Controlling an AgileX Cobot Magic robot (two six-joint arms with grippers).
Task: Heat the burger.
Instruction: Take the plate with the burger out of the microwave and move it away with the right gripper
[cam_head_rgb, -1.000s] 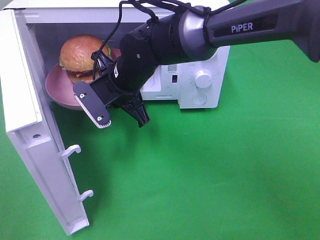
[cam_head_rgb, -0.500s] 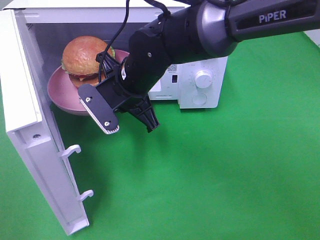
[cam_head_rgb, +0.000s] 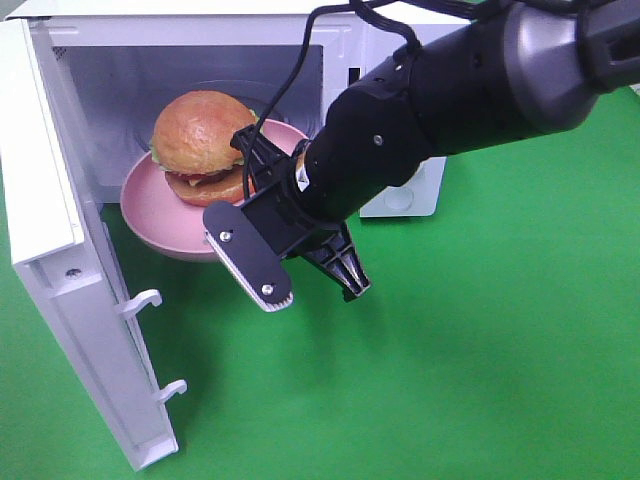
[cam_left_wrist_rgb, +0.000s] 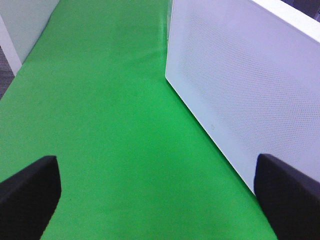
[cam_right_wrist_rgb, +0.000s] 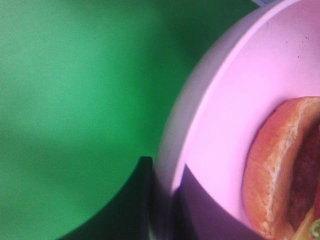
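The burger (cam_head_rgb: 205, 130), an orange-brown bun with lettuce and patty showing, sits on a pink plate (cam_head_rgb: 160, 210) at the mouth of the open white microwave (cam_head_rgb: 200, 70). The plate's front rim juts out over the green cloth. My black right arm (cam_head_rgb: 420, 120) reaches in from the right to the plate's right side. In the right wrist view my right gripper (cam_right_wrist_rgb: 162, 200) is shut on the pink plate's rim (cam_right_wrist_rgb: 235, 100), with the burger's bun (cam_right_wrist_rgb: 280, 165) just beyond. My left gripper (cam_left_wrist_rgb: 160, 200) is open over bare green cloth and holds nothing; the high view does not show it.
The microwave door (cam_head_rgb: 60, 250) stands open at the left, its two latch hooks (cam_head_rgb: 145, 298) pointing out over the cloth. In the left wrist view a white perforated panel (cam_left_wrist_rgb: 240, 85) of the microwave stands close beside the left gripper. Green cloth (cam_head_rgb: 480, 350) covers the table.
My right arm has moved right and toward the camera, and the plate with the burger has come along, further out of the microwave's mouth.
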